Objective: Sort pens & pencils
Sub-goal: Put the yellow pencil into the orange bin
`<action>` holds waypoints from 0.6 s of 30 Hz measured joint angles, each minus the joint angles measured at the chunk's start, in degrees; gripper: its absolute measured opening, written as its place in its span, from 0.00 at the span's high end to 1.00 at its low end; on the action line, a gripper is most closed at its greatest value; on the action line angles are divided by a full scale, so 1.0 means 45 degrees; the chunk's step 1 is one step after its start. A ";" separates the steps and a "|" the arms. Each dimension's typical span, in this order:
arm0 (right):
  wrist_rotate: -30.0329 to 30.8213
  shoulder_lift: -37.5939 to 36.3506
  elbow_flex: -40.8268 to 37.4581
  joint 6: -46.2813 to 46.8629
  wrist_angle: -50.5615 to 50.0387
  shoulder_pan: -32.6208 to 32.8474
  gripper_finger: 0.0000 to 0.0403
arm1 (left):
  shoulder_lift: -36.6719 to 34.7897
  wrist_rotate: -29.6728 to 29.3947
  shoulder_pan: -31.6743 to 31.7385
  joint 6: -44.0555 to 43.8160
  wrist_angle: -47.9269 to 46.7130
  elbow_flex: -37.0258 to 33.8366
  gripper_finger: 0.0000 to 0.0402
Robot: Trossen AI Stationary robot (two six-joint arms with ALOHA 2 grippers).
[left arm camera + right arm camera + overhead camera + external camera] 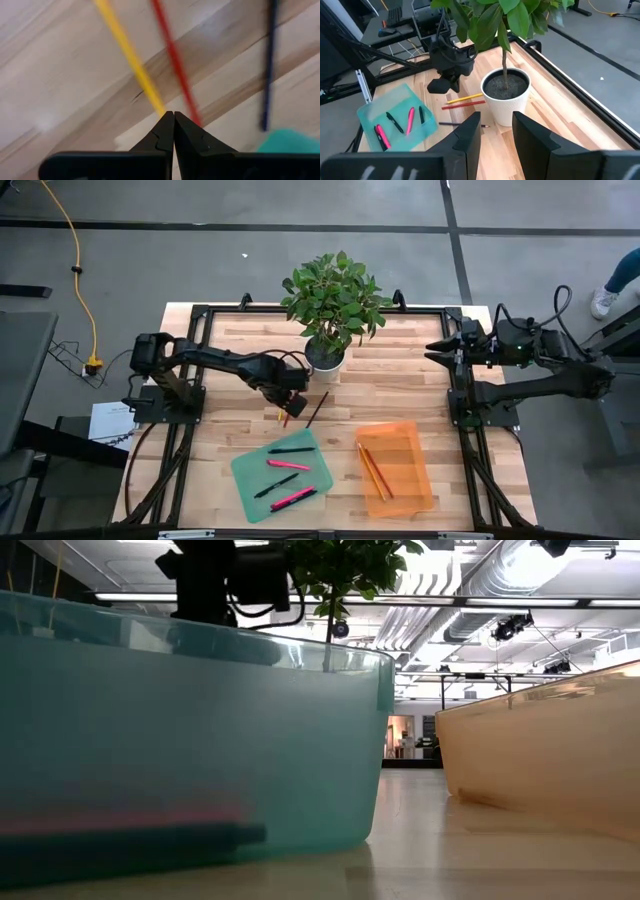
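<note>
the left end effector (173, 116) is held shut and empty just over the yellow pencil (131, 57) and red pencil (175, 59) on the worktop (400, 385). pens (290, 450) are seen in the green tray (243, 473). the right end effector (496, 122) is parked half open, empty.

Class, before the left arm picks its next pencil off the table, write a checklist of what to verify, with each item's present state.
1. Left gripper open for a pick: not ok, shut.
2. Thin yellow pencil and thin red pencil lie apart: ok.
3. Orange translucent tray holds only pencils: ok.
4. Only pink and black pens in the teal tray: ok.
5. Right gripper waits away at the table edge: ok.
6. White plant pot clear of the pencils: ok.
</note>
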 joint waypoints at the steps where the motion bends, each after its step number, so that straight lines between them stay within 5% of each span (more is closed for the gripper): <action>1: 0.0003 0.0000 0.0000 -0.0056 -0.0009 0.0001 0.74 | 0.0001 -0.0005 0.0000 -0.0097 -0.0267 -0.0008 1.00; 18: -0.0075 -0.0005 0.0000 -0.0541 -0.0392 -0.0002 0.74 | 0.0240 -0.0221 0.0206 -0.0821 -0.0265 -0.0019 1.00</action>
